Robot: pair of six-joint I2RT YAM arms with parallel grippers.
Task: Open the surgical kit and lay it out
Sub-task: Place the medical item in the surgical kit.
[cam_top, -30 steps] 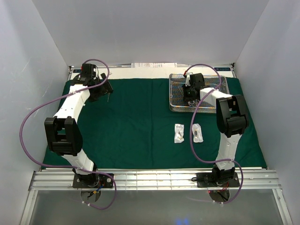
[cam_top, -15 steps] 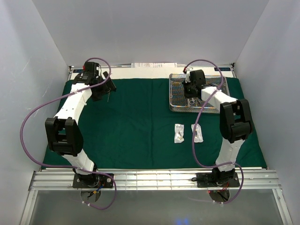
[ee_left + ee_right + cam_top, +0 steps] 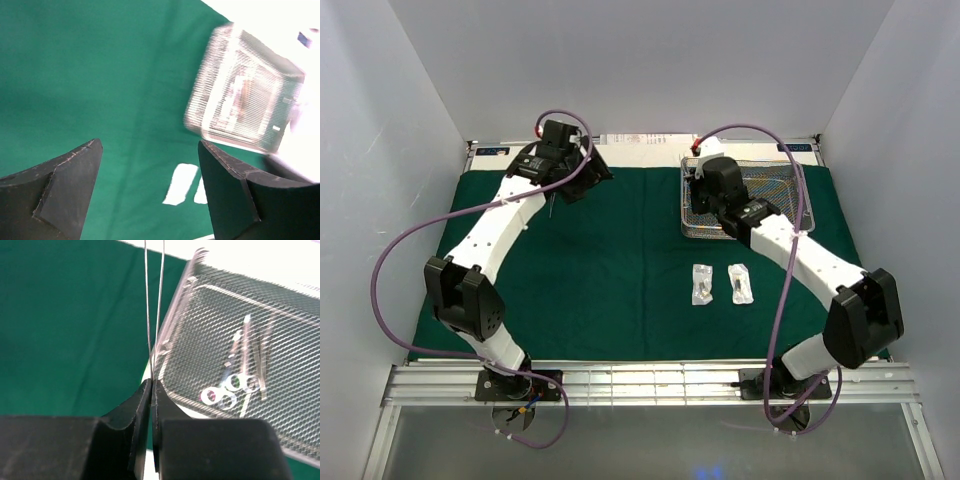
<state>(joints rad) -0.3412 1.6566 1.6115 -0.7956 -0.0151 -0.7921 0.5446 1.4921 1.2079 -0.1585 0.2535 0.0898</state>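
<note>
Unloading the tray [image 3: 215,315], I judged: the right gripper [image 3: 151,386] was closed on thin forceps [image 3: 152,365] at its left edge, upper right of the top view; the left gripper [image 3: 147,147] hung open over the green cloth [image 3: 610,270]; next, the forceps needed handing over to the left gripper.

A robotics lab cell — plain white panels [image 3: 620,60] wall in the bench [image 3: 650,157] on three sides. The left arm [image 3: 495,225] and the right arm [image 3: 800,255], trailing purple cables [image 3: 374,285], are bolted to an aluminium rail [image 3: 650,382] along its near edge — a dark green drape [image 3: 610,260] covers the top.
</note>
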